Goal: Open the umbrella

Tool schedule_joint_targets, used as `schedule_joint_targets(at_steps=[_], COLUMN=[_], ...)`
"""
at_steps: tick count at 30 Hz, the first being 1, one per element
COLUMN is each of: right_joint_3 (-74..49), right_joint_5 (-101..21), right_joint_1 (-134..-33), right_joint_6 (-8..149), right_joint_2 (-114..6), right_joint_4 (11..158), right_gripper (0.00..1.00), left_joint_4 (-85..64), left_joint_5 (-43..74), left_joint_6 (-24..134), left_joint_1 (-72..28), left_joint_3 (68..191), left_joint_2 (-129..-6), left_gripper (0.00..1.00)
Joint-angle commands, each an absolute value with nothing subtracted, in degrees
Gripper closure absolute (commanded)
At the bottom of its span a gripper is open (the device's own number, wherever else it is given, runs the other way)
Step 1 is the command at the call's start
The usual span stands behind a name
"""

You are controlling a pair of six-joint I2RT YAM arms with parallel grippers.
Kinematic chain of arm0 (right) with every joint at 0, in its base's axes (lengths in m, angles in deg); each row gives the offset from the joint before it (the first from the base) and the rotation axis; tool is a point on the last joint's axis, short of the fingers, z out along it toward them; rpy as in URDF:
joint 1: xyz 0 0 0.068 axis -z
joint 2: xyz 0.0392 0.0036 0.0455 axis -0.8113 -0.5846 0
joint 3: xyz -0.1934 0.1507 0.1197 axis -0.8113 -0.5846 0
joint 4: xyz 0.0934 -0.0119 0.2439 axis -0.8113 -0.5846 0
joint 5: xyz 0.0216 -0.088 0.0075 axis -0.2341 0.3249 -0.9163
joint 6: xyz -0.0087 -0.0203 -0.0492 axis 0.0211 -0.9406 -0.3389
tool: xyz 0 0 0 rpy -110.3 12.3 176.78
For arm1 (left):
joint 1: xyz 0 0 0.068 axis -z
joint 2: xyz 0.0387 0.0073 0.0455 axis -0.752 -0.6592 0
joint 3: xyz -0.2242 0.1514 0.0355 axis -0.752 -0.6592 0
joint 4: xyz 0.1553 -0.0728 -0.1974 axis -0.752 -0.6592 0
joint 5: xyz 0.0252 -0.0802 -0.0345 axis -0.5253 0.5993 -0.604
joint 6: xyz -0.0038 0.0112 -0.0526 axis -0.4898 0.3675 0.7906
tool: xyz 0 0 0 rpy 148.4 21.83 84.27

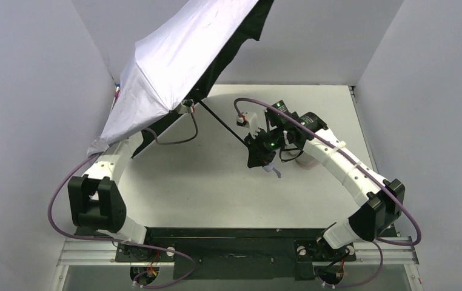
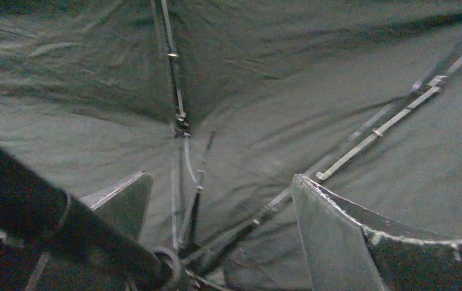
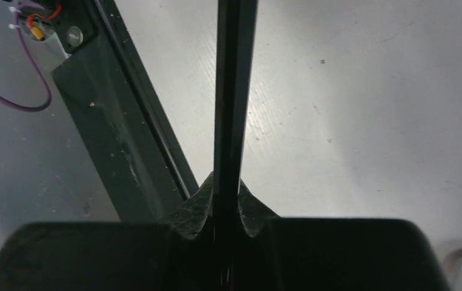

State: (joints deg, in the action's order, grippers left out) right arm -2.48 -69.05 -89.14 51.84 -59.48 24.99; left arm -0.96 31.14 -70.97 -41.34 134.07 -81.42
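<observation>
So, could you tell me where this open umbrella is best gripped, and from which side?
The bare black shaft below the canopy, from the right, closing across it: it is slim, straight and exposed there, where the right hand is shut on it.

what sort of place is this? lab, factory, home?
Likely a lab test cell: plain white walls box in a white table; left arm and right arm sit on a black base plate at its near edge.

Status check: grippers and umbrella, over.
Left gripper open under canopy. Right gripper shut on shaft. Umbrella spread open, tilted left. Nothing in the way.
</observation>
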Motion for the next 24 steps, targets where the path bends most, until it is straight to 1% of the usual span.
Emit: schedule_joint_targets(at_steps=[1, 3, 5, 6, 8, 10, 15, 19, 20, 22, 24], right_joint_3=[-6.06, -8.68, -10.28, -10.73, -12.09, -13.39, -17.15, -19.53, -20.98, -23.56, -26.01], right_joint_5=[-73.58, -73.3, -73.15, -72.97, -72.01, -70.64, -67.86, -67.25, -67.08, -66.38, -65.4], right_joint_1=[-89.62, -90.3, -90.87, -91.27, -92.0, -92.62, -93.64, -94.54, -94.69, -95.03, -95.15], right_joint_6=[57.38, 59.47, 62.3, 64.22, 66.74, 68.7, 72.88, 73.33, 72.08, 70.4, 70.05], right_joint_2=[-54.44, -54.18, -54.11, -54.15, -54.26, -54.33, -54.7, -55.69, -55.72, -55.56, -55.62], right_joint_4=[34.35, 39.0, 44.27, 47.64, 52.85, 57.65, 68.68, 72.89, 73.37, 75.19, 77.52], right_gripper=[1.0, 1.0, 1.0, 1.0, 1.0, 1.0, 1.0, 1.0, 1.0, 1.0, 1.0], left_joint_4=[1.52, -1.56, -6.27, -8.11, -18.97, -25.18, -33.75, -40.85, -41.69, -45.05, -50.84], left_joint_5=[27.9, 29.35, 31.19, 32.94, 36.04, 38.96, 45.44, 46.12, 45.93, 47.03, 50.08], left_joint_6=[-64.55, -61.17, -57.45, -56.1, -51.84, -49.29, -41.71, -33.45, -27.63, -20.74, -17.34], left_joint_1=[-40.23, -38.95, -37.61, -37.21, -36.16, -34.94, -31.51, -26.13, -23.73, -20.7, -17.43], left_joint_3=[129.31, 127.26, 125.65, 125.42, 124.77, 123.15, 115.46, 111.34, 110.84, 110.58, 111.47], left_joint_2=[-73.76, -70.72, -67.63, -65.41, -62.09, -58.62, -49.76, -44.2, -43.46, -41.69, -40.56], left_gripper=[0.14, 0.1, 0.01, 0.02, 0.03, 0.03, 0.03, 0.03, 0.03, 0.03, 0.03])
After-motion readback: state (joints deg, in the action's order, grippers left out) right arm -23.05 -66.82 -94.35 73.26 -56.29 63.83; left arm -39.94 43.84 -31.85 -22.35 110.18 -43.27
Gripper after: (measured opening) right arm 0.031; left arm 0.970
